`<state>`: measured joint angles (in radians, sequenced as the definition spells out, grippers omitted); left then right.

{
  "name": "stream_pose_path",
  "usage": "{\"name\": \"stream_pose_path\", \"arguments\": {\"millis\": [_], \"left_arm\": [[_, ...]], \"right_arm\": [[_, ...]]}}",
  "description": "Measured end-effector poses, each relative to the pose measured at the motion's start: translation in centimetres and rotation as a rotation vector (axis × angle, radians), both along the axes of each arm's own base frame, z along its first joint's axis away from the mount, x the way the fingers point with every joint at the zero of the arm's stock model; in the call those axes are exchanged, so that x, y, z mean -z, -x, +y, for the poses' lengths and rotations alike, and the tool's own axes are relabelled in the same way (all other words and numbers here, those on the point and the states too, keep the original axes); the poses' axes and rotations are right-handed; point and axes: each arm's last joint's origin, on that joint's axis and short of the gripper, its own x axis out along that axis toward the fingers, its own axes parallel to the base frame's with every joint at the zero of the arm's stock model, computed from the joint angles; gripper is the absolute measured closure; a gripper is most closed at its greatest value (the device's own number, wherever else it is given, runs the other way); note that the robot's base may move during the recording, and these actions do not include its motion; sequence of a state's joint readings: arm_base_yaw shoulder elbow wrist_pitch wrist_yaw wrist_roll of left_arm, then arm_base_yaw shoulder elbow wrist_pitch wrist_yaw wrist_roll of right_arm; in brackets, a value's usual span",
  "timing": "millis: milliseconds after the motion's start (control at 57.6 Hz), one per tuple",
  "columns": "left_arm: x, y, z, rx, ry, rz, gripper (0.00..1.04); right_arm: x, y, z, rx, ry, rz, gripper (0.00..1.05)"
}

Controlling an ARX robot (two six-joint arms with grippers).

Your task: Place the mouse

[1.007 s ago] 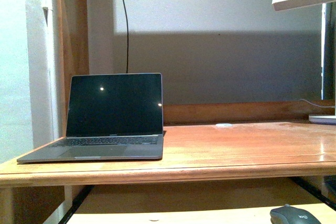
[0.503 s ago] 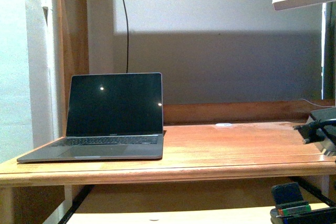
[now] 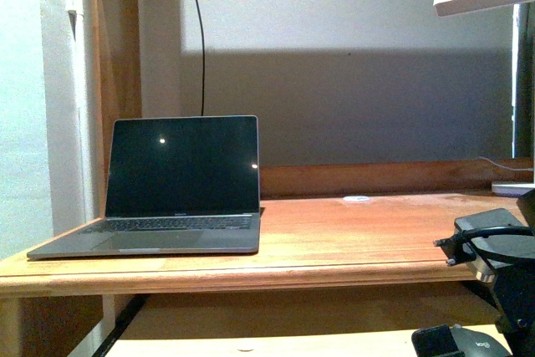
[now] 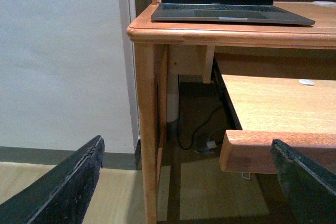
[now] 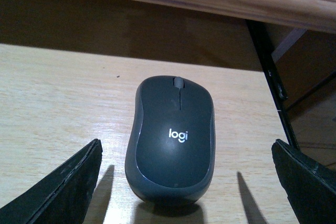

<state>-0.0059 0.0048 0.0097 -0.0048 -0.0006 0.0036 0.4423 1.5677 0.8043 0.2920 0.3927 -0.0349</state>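
While my right claw (image 5: 185, 145) hangs wide open and empty, fingers either side of the dark grey domed plastic mouse (image 5: 170, 140) on the pale wooden pull-out shelf (image 5: 52, 93), I fear closing off-centre would skid it sideways; my left claw (image 4: 186, 150) gapes empty too.

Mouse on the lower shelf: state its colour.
Dark grey mouse with a pale logo, clearest in the right wrist view.

Front view faces the laptop (image 3: 180, 181) level-on; left wrist view shares it from low aside; right wrist view sits close above the mouse (image 5: 170, 140).
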Motion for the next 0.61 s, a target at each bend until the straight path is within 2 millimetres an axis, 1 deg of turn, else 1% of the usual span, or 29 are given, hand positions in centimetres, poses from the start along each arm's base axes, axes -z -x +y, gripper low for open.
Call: {"name": "stream_pose_path", "arguments": {"millis": [330,538,556,608], "left_arm": [[0.0,0.0,0.0,0.0,0.0,0.0,0.08],[0.0,0.0,0.0,0.0,0.0,0.0,0.08],[0.0,0.0,0.0,0.0,0.0,0.0,0.08],[0.0,0.0,0.0,0.0,0.0,0.0,0.08]], "right_arm": [[0.8,-2.1,0.6,0.032,-0.018,0.056,0.07],[1.2,-2.7,0.9,0.053,-0.066,0.077,0.07],[1.2,-2.7,0.9,0.055,-0.068,0.078,0.07],[1.3,-2.8,1.0,0.056,-0.076,0.08,0.13]]}}
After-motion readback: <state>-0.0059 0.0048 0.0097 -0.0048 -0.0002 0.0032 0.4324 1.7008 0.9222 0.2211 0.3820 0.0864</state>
